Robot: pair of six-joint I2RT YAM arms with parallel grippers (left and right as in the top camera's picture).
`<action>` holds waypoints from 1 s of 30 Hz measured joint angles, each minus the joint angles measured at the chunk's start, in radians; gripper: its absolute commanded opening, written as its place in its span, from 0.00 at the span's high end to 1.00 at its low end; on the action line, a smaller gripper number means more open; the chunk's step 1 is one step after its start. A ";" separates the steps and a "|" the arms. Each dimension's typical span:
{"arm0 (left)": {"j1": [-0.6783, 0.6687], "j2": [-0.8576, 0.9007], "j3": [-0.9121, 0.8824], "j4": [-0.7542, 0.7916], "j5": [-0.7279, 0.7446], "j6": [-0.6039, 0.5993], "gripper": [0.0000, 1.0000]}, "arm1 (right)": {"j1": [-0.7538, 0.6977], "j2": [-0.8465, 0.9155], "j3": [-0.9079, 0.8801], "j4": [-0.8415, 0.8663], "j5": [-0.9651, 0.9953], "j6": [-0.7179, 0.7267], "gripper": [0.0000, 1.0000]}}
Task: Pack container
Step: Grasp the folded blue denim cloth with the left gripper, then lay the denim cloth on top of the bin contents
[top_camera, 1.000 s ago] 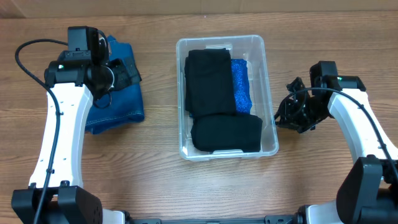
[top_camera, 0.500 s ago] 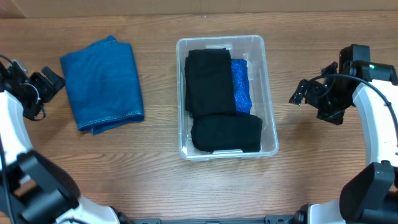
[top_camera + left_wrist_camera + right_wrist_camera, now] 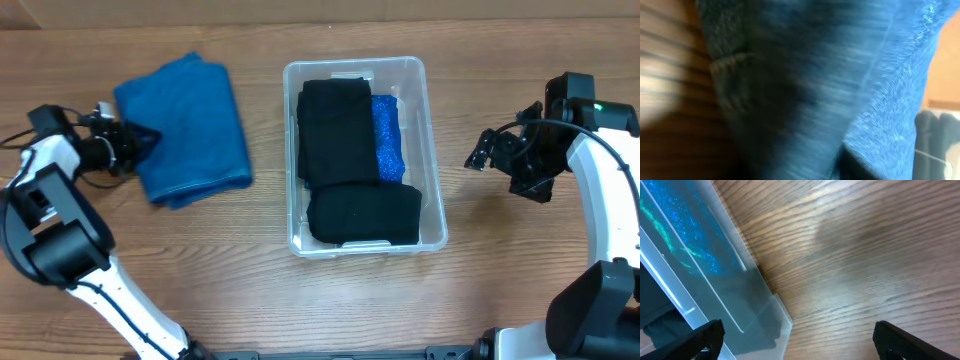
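Note:
The clear container (image 3: 432, 150) stands mid-table and holds a long black cloth (image 3: 340, 130), a second black cloth (image 3: 362, 215) in front of it, and a sparkly blue cloth (image 3: 387, 140) along the right wall. Left of it lies a folded blue cloth (image 3: 190, 120). My left gripper (image 3: 140, 138) is closing on that cloth's left edge. The left wrist view is blurred and filled with the blue cloth (image 3: 880, 75). My right gripper (image 3: 485, 152) hovers to the right of the container, open and holding nothing. Its view shows the container's corner (image 3: 715, 295) on the left.
Bare wood table (image 3: 520, 270) surrounds the container. The right wrist view shows wood grain (image 3: 865, 245) between the spread fingers (image 3: 900, 340). The left arm's white links (image 3: 60, 220) run along the table's left edge.
The left arm swung in and began closing on the blue cloth's left edge. The cloth shifted right and turned slightly. The right arm has held still with its jaws open since half a second ago.

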 measured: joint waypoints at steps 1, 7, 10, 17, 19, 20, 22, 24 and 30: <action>-0.019 0.006 0.000 -0.003 0.019 0.001 0.96 | 0.000 0.000 0.000 -0.003 0.000 0.001 0.00; -0.042 -0.068 -0.019 -0.095 0.022 0.000 0.96 | 0.000 0.000 0.000 -0.008 0.000 0.000 0.00; -0.063 -0.255 -0.046 -0.135 0.022 0.000 0.96 | 0.000 0.000 0.000 -0.008 0.000 0.000 0.00; -0.285 -0.811 -0.055 -0.118 -0.059 -0.058 0.96 | 0.000 0.000 0.000 -0.005 0.000 -0.001 0.00; -0.450 -0.906 -0.056 -0.085 -0.092 -0.109 0.96 | 0.000 0.000 0.000 -0.009 0.000 0.000 0.00; -0.545 -0.935 -0.056 -0.068 -0.121 -0.139 0.96 | 0.000 0.000 0.000 -0.011 0.000 0.000 0.00; -0.709 -0.952 -0.056 -0.040 -0.211 -0.185 0.96 | 0.000 0.000 0.000 -0.015 0.000 0.000 0.00; -0.880 -0.943 -0.057 -0.035 -0.362 -0.222 0.96 | 0.000 0.000 0.000 -0.019 0.000 -0.001 0.00; -1.145 -0.748 -0.058 0.034 -0.613 -0.315 0.96 | 0.000 0.000 0.000 -0.021 0.000 0.000 0.00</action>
